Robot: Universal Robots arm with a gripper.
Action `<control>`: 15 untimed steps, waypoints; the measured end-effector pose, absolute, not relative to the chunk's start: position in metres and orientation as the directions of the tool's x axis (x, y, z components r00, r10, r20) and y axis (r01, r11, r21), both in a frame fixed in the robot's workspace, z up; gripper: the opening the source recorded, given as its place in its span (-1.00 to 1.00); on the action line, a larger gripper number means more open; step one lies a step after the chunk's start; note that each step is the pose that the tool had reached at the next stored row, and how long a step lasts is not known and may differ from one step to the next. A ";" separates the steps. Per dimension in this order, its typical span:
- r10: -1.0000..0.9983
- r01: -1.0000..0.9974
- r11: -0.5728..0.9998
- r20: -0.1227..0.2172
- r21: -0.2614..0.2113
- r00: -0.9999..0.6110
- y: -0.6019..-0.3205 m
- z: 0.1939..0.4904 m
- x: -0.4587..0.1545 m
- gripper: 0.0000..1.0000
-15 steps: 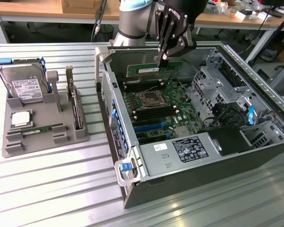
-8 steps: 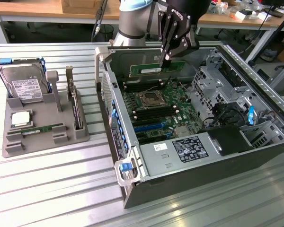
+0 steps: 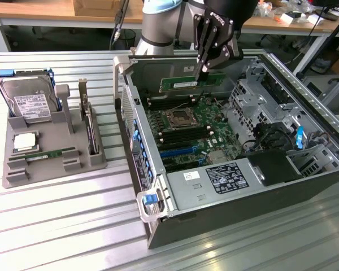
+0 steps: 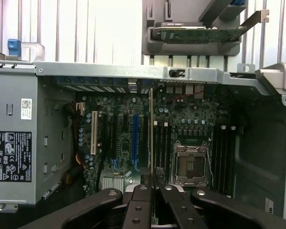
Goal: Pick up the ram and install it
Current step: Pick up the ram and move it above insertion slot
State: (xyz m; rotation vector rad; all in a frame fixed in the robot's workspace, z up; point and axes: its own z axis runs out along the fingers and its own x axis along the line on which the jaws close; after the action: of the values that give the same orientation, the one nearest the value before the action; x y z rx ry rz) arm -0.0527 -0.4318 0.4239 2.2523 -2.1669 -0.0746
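The ram [image 3: 183,83], a long green stick with a white label, hangs level above the far end of the motherboard [image 3: 192,127] inside the open computer case [image 3: 305,169]. My gripper [image 3: 202,72] is shut on it a little right of its middle as the exterior view shows it. In the wrist view the ram [image 4: 151,129] appears edge-on as a thin strip running out from between my black fingers [image 4: 142,193], over the board and beside the empty processor socket [image 4: 191,164]. A second, similar stick [image 3: 51,153] lies in the grey holder [image 3: 22,172].
The grey holder at the exterior view's left also carries a hard drive [image 3: 28,99], a silver processor chip [image 3: 24,141] and an upright expansion card [image 3: 89,127]. Case walls, a drive cage [image 3: 254,96] and the power supply [image 3: 214,180] surround the motherboard.
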 end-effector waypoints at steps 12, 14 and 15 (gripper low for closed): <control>-0.999 -0.998 -0.039 -0.024 0.044 0.038 -0.432 0.422 -0.037 -0.76; -0.999 -0.998 -0.039 -0.024 0.044 0.038 -0.432 0.421 -0.036 -0.76; -0.999 -0.998 -0.039 -0.024 0.044 0.038 -0.432 0.421 -0.034 -0.76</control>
State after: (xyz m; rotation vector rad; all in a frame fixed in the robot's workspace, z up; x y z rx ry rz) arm -0.0342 -0.4319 0.4213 2.2523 -2.1669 -0.0746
